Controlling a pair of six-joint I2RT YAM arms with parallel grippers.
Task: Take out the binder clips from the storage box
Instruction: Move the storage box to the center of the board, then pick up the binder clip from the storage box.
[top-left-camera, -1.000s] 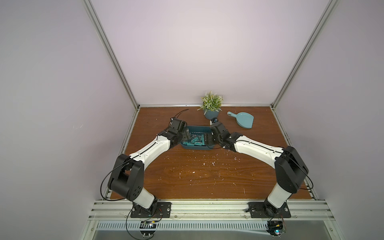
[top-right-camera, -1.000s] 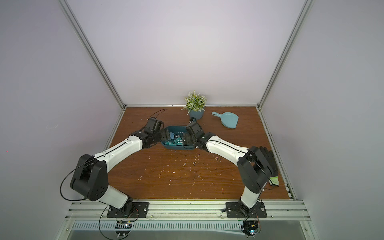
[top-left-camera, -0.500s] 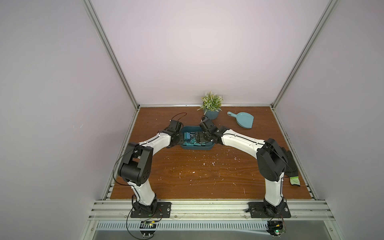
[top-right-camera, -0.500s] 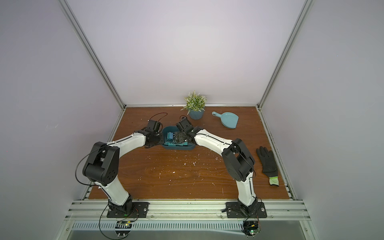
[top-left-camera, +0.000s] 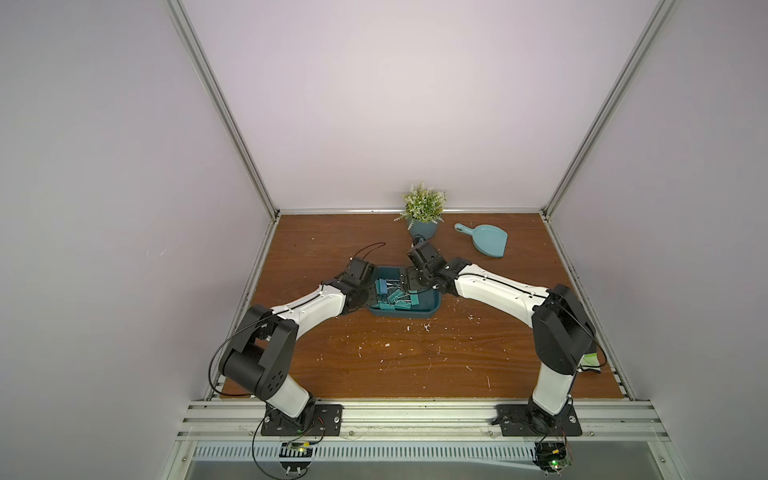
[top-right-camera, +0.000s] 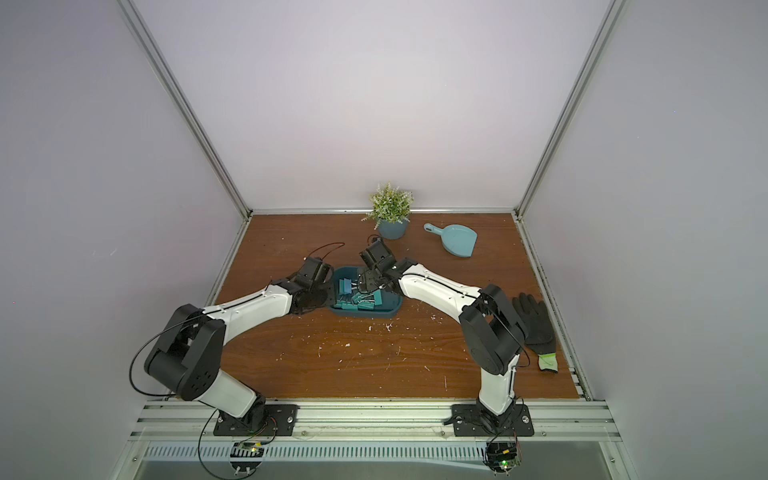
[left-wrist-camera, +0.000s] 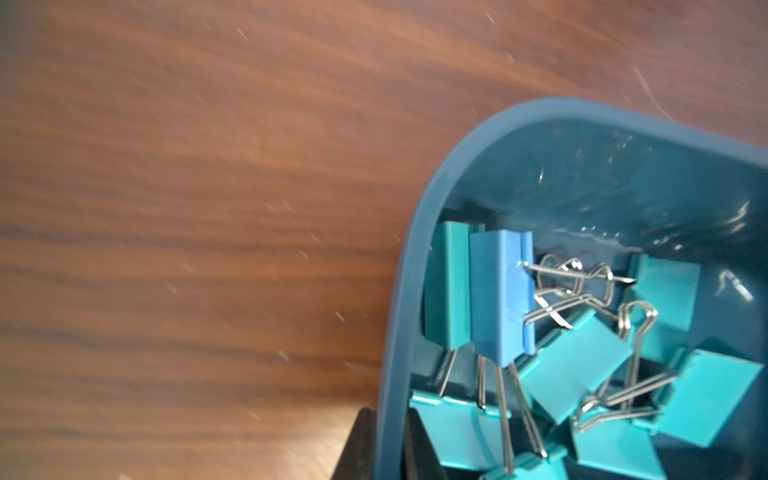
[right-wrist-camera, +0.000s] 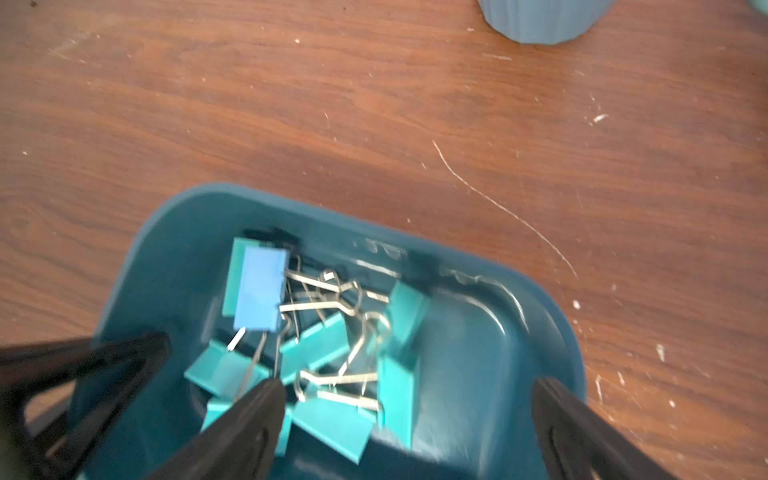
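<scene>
Left jaws narrowed, pinching storage box (left-wrist-camera: 398, 311) rim | right jaws opened wide over binder clips (right-wrist-camera: 316, 349)

Nothing legible; marks (right-wrist-camera: 378, 249) on the storage box (right-wrist-camera: 178, 232) perhaps lettering.

A potted plant (top-left-camera: 424, 208) stands near a light blue dustpan (top-left-camera: 489, 243) at the wooden table's (top-left-camera: 415, 357) back; a black glove (top-right-camera: 534, 318) lies at its right edge.
</scene>
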